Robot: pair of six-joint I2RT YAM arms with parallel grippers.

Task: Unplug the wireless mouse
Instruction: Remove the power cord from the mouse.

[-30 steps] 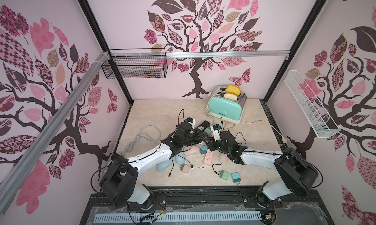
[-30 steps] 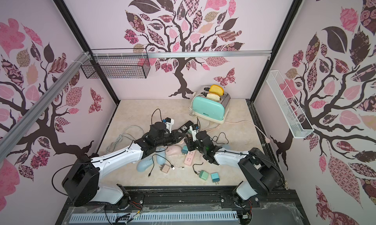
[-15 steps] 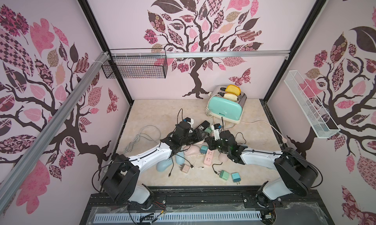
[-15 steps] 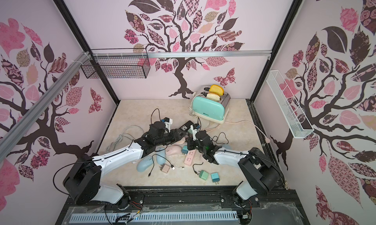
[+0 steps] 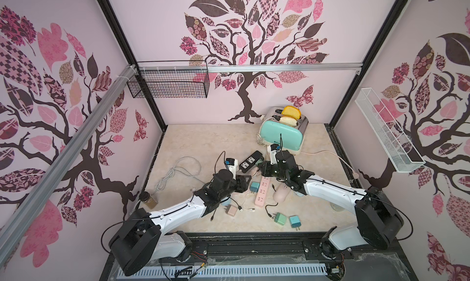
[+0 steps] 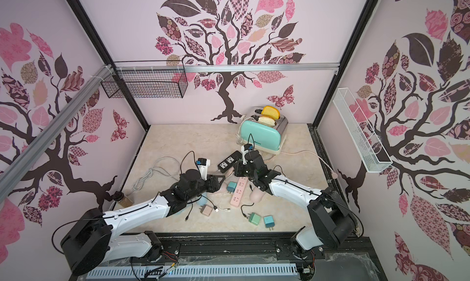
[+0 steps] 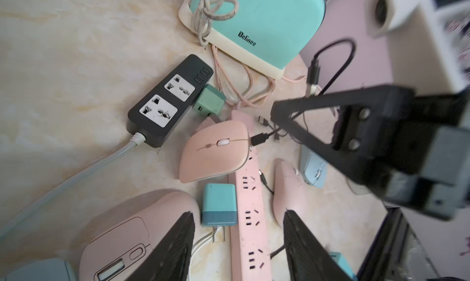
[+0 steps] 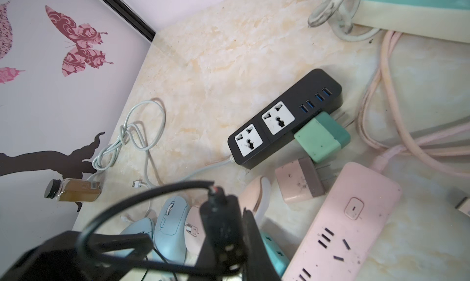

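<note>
The pink wireless mouse [image 7: 216, 152] hangs tilted by its cable, off the table, in front of the pink power strip [image 7: 249, 216]. A black cable plug [image 7: 259, 139] sits right at the mouse's front edge, still seated. That short cable runs up to my right gripper [image 8: 241, 231], which is shut on its other plug [image 8: 218, 203] just beyond the mouse [image 8: 256, 193]. My left gripper [image 7: 239, 244] hangs open over the strip, a little short of the mouse, holding nothing. Both top views show the grippers [image 5: 243, 183] [image 6: 237, 171] close together mid-table.
A black power strip [image 7: 167, 104] and a mint toaster [image 7: 256, 25] lie beyond the mouse. A green adapter [image 7: 209, 101], a blue adapter [image 7: 218, 203], other pink mice [image 7: 127, 241] [image 7: 287, 190] and a blue mouse [image 7: 312, 170] crowd around. A bottle [image 5: 148, 199] and a white cable [image 5: 175, 173] lie left.
My left gripper has gone from shut to open and has drawn back a little toward the front. The right gripper has closed slightly more on the cable and moved a little toward the back.
</note>
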